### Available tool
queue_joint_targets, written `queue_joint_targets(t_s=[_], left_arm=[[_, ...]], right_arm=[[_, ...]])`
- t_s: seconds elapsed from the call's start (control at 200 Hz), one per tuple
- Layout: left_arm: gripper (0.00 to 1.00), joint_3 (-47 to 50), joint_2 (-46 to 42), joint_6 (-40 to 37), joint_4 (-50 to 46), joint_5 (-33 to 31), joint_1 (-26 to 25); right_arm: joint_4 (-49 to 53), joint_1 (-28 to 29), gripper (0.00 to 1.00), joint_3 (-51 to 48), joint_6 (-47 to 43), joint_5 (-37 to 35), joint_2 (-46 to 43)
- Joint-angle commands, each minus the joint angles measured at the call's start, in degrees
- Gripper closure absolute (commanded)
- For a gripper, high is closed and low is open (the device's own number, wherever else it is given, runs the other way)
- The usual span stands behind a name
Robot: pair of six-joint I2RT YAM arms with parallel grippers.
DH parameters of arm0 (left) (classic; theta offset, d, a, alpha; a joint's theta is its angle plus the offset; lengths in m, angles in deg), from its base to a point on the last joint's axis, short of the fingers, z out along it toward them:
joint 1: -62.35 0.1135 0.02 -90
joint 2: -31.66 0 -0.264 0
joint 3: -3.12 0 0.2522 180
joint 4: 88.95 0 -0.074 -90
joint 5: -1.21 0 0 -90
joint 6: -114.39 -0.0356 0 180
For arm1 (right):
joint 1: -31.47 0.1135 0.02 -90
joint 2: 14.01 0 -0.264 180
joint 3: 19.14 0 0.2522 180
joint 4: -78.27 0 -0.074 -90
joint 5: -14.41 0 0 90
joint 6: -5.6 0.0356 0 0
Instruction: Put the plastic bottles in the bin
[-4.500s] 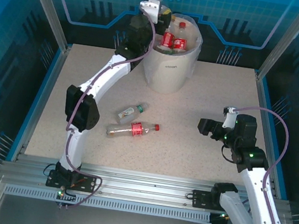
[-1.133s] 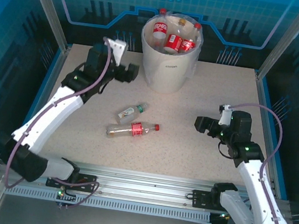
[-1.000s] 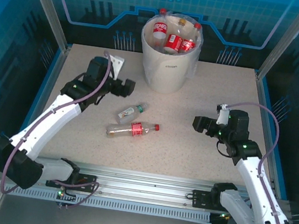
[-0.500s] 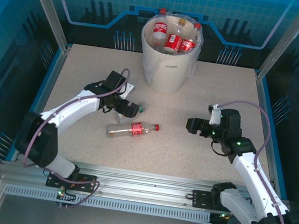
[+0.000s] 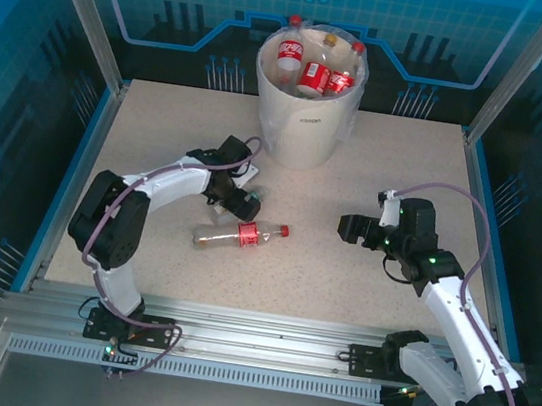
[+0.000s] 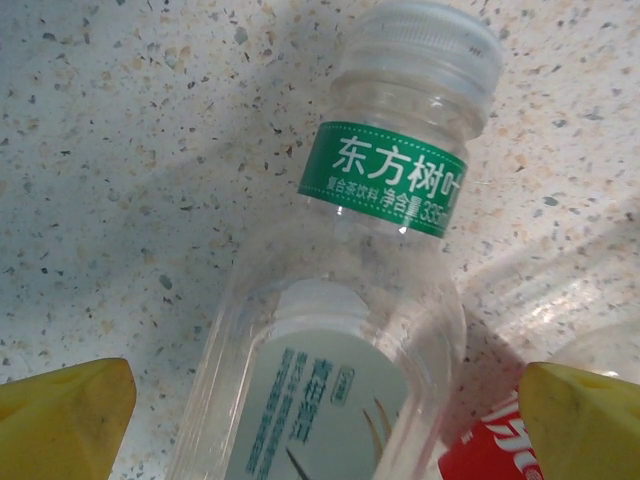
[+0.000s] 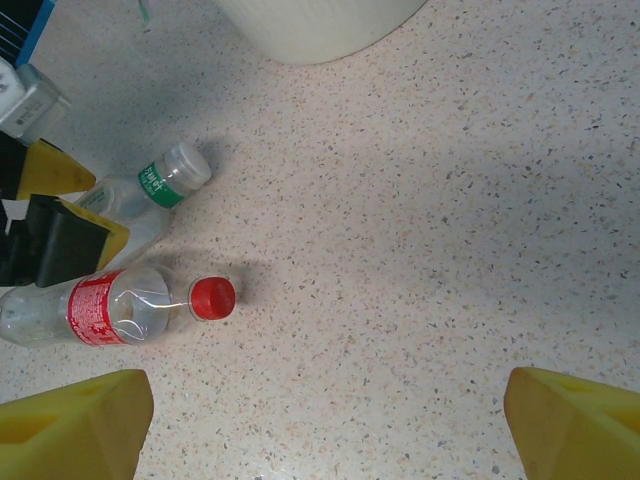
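**A:** Plastic bottles (image 5: pixel 241 234) first. Where are they, from the near edge back?

**B:** Two lie on the worktop (image 5: pixel 397 170), a little left of its middle. The nearer one is the red-capped bottle (image 7: pixel 110 308). It is on its side with a red label, and its cap points toward the right edge. Just beyond it lies the green-banded bottle (image 6: pixel 345 300), clear with a pale label, its clear cap aimed toward the far edge.

**A:** Do those two touch?

**B:** They lie very close together, but I cannot tell if they meet.

**A:** And the arms?

**B:** The left fingers (image 6: pixel 60 425) are spread wide and straddle the green-banded bottle, one yellow tip on each side of its body. I cannot tell whether either tip touches it. The right fingers (image 7: pixel 70 425) are also spread apart and hold nothing. They are right of the middle, level with the two bottles and well apart from them, pointing toward the left edge.

**A:** And farthest back?

**B:** The bin (image 5: pixel 302 127) stands upright at the middle of the far edge. The binned bottles (image 5: pixel 310 67) inside it, red-capped and red-labelled, reach up to its rim.
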Motion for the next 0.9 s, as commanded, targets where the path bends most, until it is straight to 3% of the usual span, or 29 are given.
queue_joint_targets(t_s=[0.0, 0.44, 0.896], left_arm=[[0.03, -1.5, 2.1, 0.0, 0.5, -2.6, -0.3], [0.34, -3.6, 3.5, 2.8, -0.5, -4.9, -0.4], [0.44, -10.6, -5.7, 3.4, -5.0, -11.1, 0.7]], right_arm=[[-0.3, 0.7, 0.08, -0.1, -0.3, -0.4, -0.2], [0.8, 0.6, 0.08, -0.4, -0.7, -1.2, -1.3], [0.8, 0.6, 0.08, -0.9, -0.8, -1.5, -2.0]])
